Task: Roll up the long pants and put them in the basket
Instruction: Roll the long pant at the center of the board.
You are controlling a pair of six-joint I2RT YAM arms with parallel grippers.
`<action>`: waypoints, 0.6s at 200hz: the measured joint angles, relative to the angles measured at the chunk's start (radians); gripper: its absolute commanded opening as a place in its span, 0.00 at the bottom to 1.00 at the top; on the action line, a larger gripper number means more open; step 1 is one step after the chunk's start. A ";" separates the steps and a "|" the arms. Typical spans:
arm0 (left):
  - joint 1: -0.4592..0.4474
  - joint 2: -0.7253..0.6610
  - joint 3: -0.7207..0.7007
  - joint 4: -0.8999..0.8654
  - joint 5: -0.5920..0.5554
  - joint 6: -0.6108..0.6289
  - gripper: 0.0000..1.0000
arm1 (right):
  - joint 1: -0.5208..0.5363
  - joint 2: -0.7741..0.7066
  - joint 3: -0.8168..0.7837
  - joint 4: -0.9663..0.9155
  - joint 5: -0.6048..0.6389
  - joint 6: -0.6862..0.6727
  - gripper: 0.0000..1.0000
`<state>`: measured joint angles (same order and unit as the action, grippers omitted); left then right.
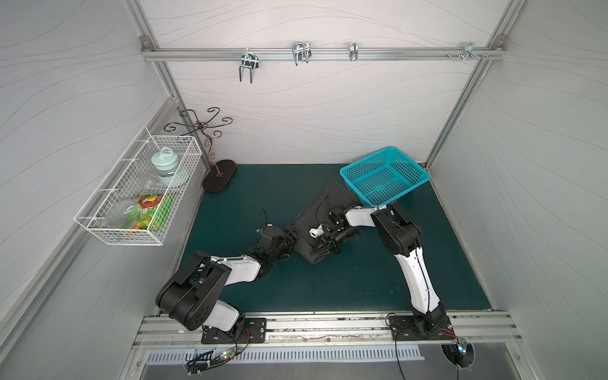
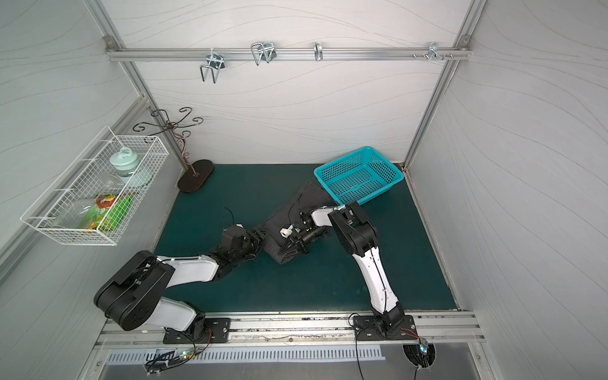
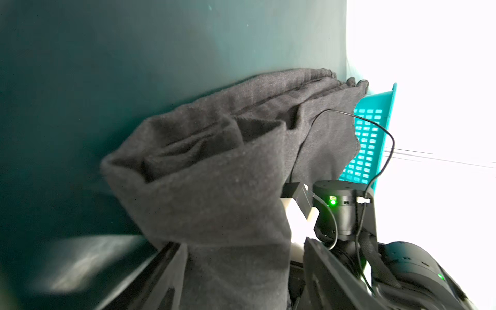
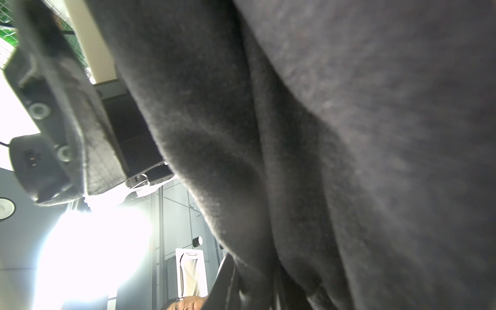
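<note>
The pants (image 1: pixel 330 199) lie as a folded strip running diagonally from the basket (image 1: pixel 343 171) toward the front, with the near end rolled. The right gripper (image 1: pixel 324 248) is closed on that roll's cloth. The left gripper (image 1: pixel 291 238), jaws wide apart, straddles the roll's left end.

The long pants (image 3: pixel 214 188) are matt charcoal cloth, softly fuzzy and flecked with lint; the mat (image 1: pixel 329 289) on the worktop is dark green, smooth and dull, with a faint sheen near its front edge; the basket (image 1: pixel 388 179) at the back right corner is teal perforated plastic, slightly glossy; the wire basket (image 1: pixel 174 144) is white-coated metal mesh; the rail (image 1: pixel 411 52) is brushed silvery metal; its hooks (image 1: pixel 301 52) shine brighter.
</note>
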<state>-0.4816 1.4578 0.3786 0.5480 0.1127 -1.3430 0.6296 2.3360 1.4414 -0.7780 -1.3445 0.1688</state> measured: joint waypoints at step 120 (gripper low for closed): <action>-0.005 -0.209 -0.083 -0.230 0.038 0.004 0.79 | -0.001 0.000 -0.002 0.002 -0.003 0.000 0.00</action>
<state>-0.4862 1.2491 0.2955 0.3183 0.1505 -1.3392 0.6285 2.3363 1.4395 -0.7757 -1.3476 0.1688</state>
